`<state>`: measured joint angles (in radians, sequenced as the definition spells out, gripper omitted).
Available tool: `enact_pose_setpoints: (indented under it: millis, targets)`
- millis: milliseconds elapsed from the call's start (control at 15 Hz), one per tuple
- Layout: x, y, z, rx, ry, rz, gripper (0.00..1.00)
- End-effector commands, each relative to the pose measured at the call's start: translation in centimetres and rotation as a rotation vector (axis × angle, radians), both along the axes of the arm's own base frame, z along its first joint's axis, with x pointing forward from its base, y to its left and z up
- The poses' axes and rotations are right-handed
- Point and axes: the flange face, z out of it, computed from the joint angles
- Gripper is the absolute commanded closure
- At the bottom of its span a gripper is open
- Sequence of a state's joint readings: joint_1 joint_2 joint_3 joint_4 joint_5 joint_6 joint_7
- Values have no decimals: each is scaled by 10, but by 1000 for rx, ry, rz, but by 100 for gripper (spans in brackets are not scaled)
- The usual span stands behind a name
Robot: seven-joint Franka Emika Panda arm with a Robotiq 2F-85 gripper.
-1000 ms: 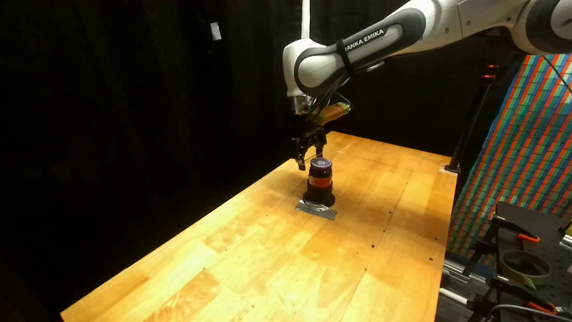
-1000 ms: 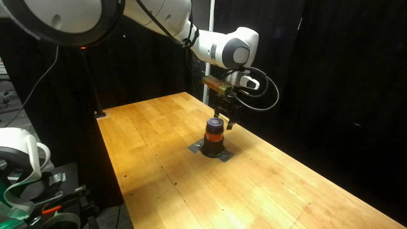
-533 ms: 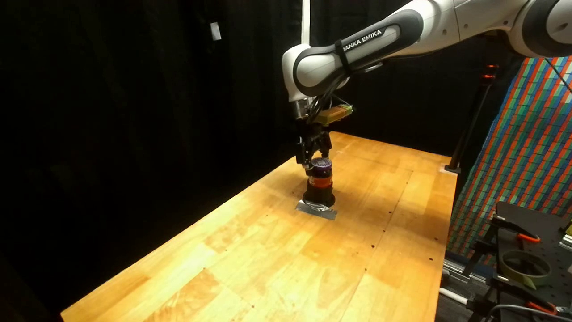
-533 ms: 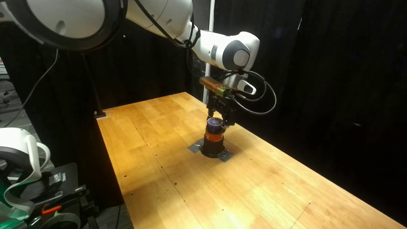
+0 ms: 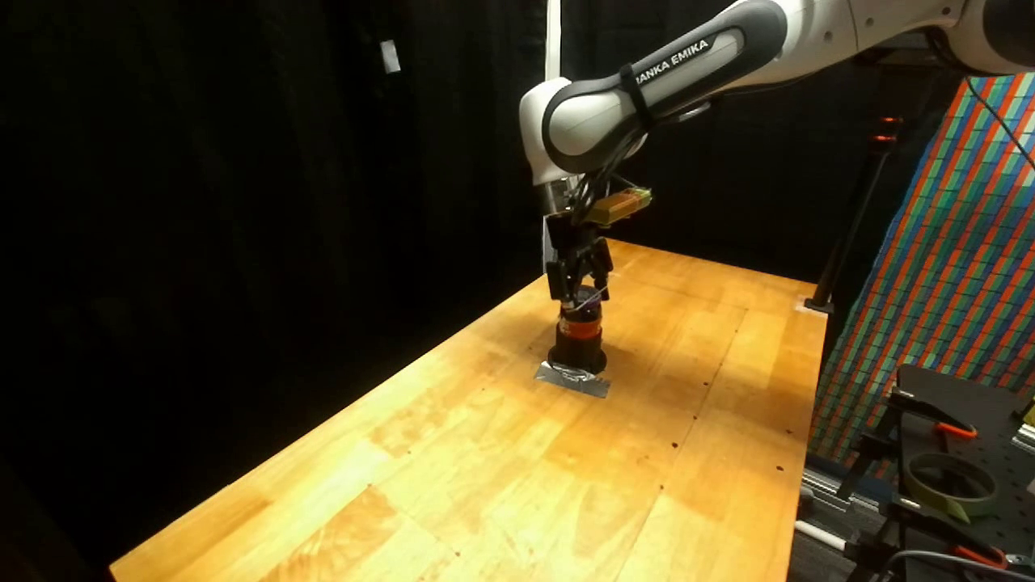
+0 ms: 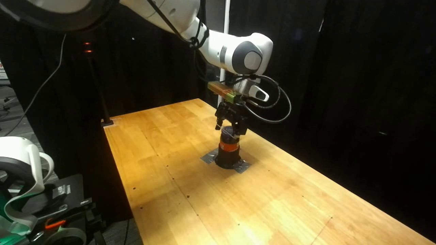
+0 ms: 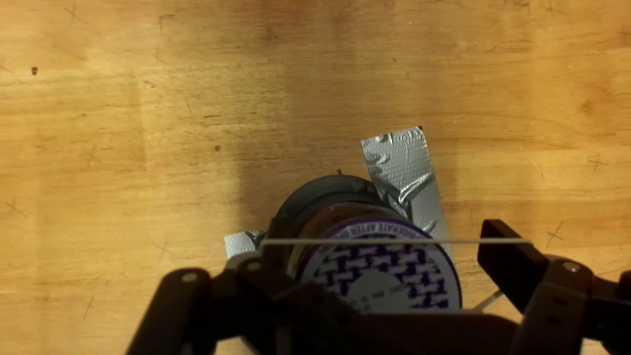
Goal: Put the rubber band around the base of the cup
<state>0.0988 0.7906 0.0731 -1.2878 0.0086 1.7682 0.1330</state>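
The cup is a short jar-like cylinder with a dark base, an orange-red middle band and a purple-and-white top. It stands upright on the table in both exterior views (image 5: 580, 329) (image 6: 229, 147), and its top shows in the wrist view (image 7: 379, 291). My gripper (image 5: 585, 301) is open just above the cup top, also in an exterior view (image 6: 229, 130). In the wrist view (image 7: 387, 241) the left finger overlaps the cup's edge and the right finger is apart from it. A thin pale rubber band (image 7: 466, 241) is stretched across both fingers, over the cup top. Its rear part is mostly hidden.
Silver tape (image 7: 406, 167) lies at the cup's base on the wooden table (image 5: 485, 453). A dark pole (image 5: 849, 218) stands at the table's corner. A dark side stand with a tape roll (image 5: 950, 485) is beside the table. A black curtain hangs behind.
My gripper has moved sideways above the cup, rightward in an exterior view and leftward in the view from elsewhere. The rubber band moved with it. The cup has not moved.
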Motion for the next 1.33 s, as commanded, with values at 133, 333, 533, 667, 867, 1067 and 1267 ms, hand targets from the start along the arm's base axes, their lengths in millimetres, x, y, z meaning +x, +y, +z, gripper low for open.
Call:
enact_pose_setpoints:
  millis: [133, 333, 533, 667, 867, 1067, 1267]
  targets:
    - [-50, -1, 19, 18, -58, 27, 0]
    - [-72, -2, 18, 21, -111, 55, 25]
    - [-95, -2, 12, 38, -188, 76, 42]
    - [-109, -3, 9, 36, -283, 86, 58]
    - [-130, -2, 4, 63, -439, 97, 79]
    - [-153, 2, 0, 81, -596, 123, 85]
    - [-173, 3, 1, 92, -767, 145, 83]
